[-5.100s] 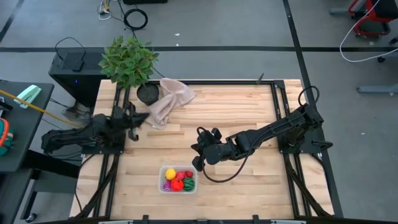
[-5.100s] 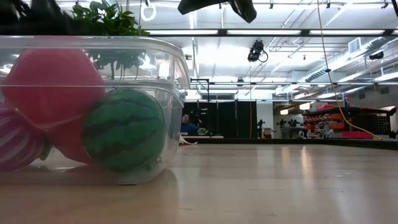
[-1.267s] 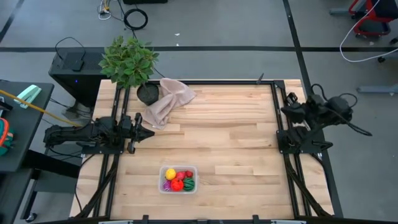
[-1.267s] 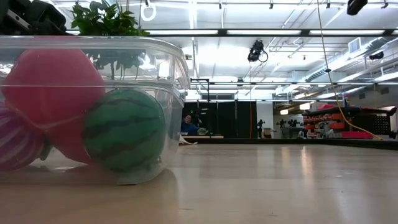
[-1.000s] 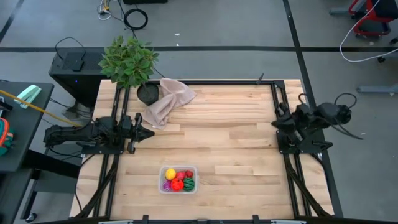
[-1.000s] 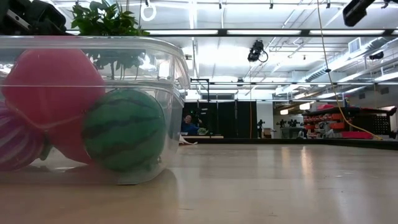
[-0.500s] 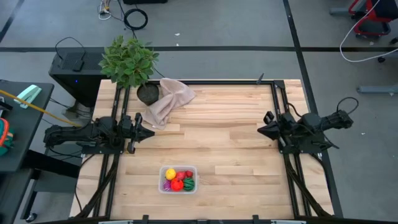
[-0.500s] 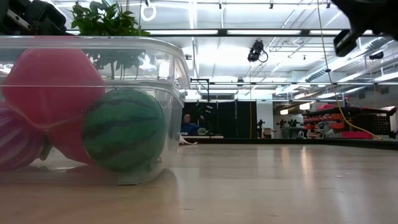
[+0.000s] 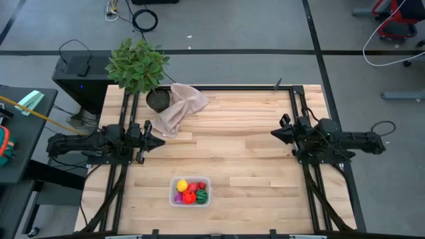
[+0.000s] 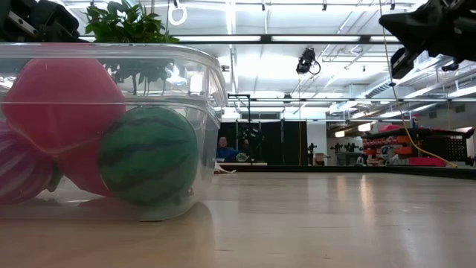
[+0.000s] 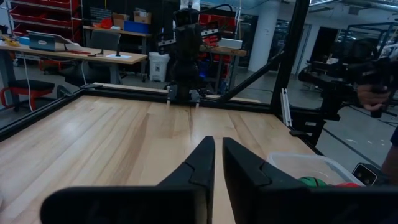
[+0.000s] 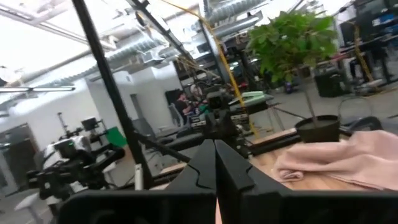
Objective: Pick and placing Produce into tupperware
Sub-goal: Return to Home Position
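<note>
Seen from overhead, a light wooden table [image 9: 239,166] has 2 dark robot arms, 1 at each side rail. Near the front edge, a little left of centre, sits the tupperware [image 9: 208,182], a small clear tub. The produce [image 9: 190,192] is heaped inside it: yellow, red, purple and green pieces packed together. From table height the tub fills the left of the view. A green striped ball [image 10: 149,155] rests against its near wall, beside a large red piece [image 10: 63,100]. No produce shows loose on the table.

The left gripper [image 9: 157,141] lies low at the left rail, pointing toward the middle and well apart from the tub. Its wrist camera shows the 2 fingers drawn close, with only a thin slit between them and nothing held. The right gripper [image 9: 276,135] sits folded at the right rail, also pointing inward and well apart from the tub. Its fingers meet and hold nothing. A potted plant [image 9: 138,65] stands at the far left corner, and a beige cloth [image 9: 178,108] lies near the left gripper.

From where I stand, the packing looks finished and the step in hand is parking the arms. The next move seems to call for little: settle each arm on its rest with fingers closed, and leave the tub alone.
</note>
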Motion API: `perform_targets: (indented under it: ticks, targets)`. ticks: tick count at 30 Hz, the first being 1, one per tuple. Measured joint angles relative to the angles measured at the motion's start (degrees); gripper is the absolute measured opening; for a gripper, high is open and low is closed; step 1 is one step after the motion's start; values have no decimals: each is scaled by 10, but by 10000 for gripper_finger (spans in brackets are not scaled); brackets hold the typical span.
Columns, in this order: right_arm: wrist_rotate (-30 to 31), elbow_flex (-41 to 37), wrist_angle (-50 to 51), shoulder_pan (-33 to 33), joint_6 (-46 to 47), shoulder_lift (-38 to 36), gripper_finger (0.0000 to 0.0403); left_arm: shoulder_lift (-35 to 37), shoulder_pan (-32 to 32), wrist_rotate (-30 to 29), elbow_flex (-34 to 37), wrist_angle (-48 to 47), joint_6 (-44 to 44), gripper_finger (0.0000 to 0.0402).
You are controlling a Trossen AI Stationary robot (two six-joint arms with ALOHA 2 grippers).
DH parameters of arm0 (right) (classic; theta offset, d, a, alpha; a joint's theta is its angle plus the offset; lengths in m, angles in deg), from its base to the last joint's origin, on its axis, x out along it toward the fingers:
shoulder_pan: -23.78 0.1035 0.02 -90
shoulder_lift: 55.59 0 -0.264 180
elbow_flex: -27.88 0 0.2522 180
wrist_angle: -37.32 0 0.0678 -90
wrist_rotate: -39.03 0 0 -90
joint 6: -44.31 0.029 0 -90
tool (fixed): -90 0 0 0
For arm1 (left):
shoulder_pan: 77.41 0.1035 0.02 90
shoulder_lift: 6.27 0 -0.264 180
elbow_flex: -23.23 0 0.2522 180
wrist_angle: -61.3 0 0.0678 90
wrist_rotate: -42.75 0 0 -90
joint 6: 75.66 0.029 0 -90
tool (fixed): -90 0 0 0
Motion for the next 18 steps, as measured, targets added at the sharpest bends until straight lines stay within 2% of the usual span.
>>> perform_targets:
  ticks: [5,12,18]
  targets:
    - [-17,11,24,-31,-26,0,0,0,0,0,0,0,0,39]
    - [-60,15,97,-35,-44,0,0,0,0,0,0,0,0,28]
    - [-57,8,127,-35,-57,0,0,0,0,0,0,0,0,36]
